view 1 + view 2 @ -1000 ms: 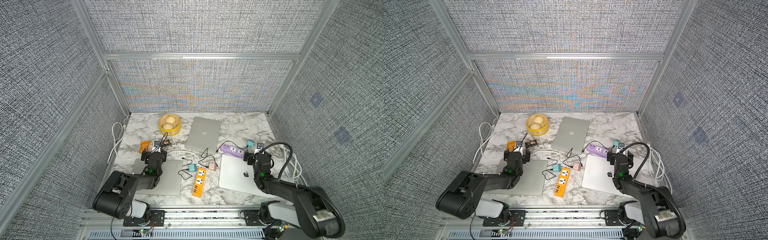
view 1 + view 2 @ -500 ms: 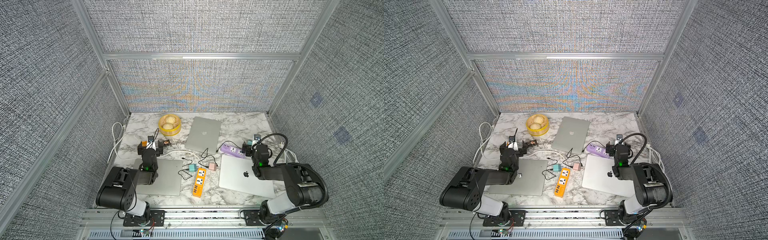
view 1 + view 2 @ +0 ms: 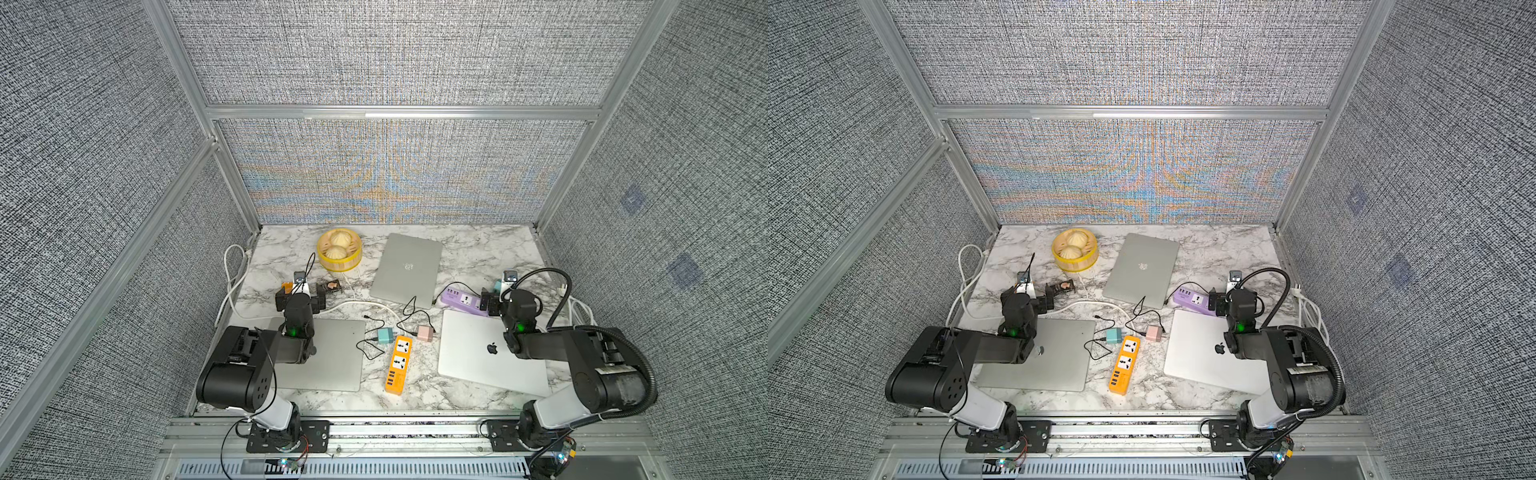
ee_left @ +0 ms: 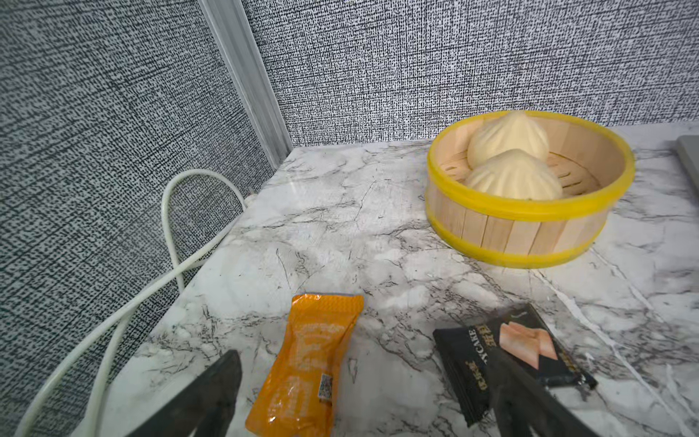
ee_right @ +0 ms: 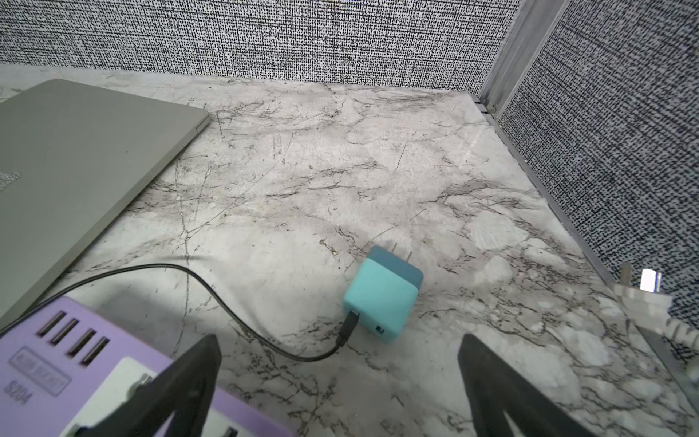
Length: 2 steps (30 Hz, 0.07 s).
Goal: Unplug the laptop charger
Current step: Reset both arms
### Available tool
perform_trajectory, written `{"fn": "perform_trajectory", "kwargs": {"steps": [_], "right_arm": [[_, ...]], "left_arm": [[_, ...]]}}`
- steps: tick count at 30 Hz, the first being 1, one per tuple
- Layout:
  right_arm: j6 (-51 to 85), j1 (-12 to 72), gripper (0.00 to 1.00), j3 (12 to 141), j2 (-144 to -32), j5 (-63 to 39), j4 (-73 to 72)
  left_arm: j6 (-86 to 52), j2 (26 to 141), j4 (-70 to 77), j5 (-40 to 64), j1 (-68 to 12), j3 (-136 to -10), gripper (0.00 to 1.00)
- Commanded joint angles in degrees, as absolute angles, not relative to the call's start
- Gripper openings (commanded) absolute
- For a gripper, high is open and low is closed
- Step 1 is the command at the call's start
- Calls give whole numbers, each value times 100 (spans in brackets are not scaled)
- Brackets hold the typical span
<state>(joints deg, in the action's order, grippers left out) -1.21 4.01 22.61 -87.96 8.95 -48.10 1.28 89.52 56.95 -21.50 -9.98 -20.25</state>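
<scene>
Woven grey fabric panels (image 3: 374,62) in brushed aluminium framing enclose a glossy white worktop (image 3: 478,249) veined like marble. Above a crinkled orange foil snack packet (image 4: 306,363) and a glossy black wrapper (image 4: 472,340), the left tool (image 4: 363,353) hangs with jaws spread wide and empty. Likewise gaping and holding nothing, the right tool (image 5: 339,338) sits partly over a smooth lilac plastic power strip (image 5: 56,363). Just ahead of it lies the rounded teal cube charger (image 5: 382,295), its metal prongs bare and a thin black cable (image 5: 159,266) plugged into its side. A matte grey closed laptop (image 5: 75,159) lies beyond the strip.

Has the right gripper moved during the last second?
Yes. The right gripper has moved toward the back wall and now hangs over the end of the purple power strip.
</scene>
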Motion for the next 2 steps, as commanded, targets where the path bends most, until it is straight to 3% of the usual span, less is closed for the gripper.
{"fn": "perform_trajectory", "kwargs": {"steps": [1, 2], "right_arm": [[-86, 396, 99, 2282, -8821, 888, -4871], [-88, 396, 99, 2256, -8826, 889, -4900]], "left_arm": [[88, 8959, 5740, -2215, -1002, -2041, 99], [89, 8964, 5748, -2215, -1000, -2040, 99]]}}
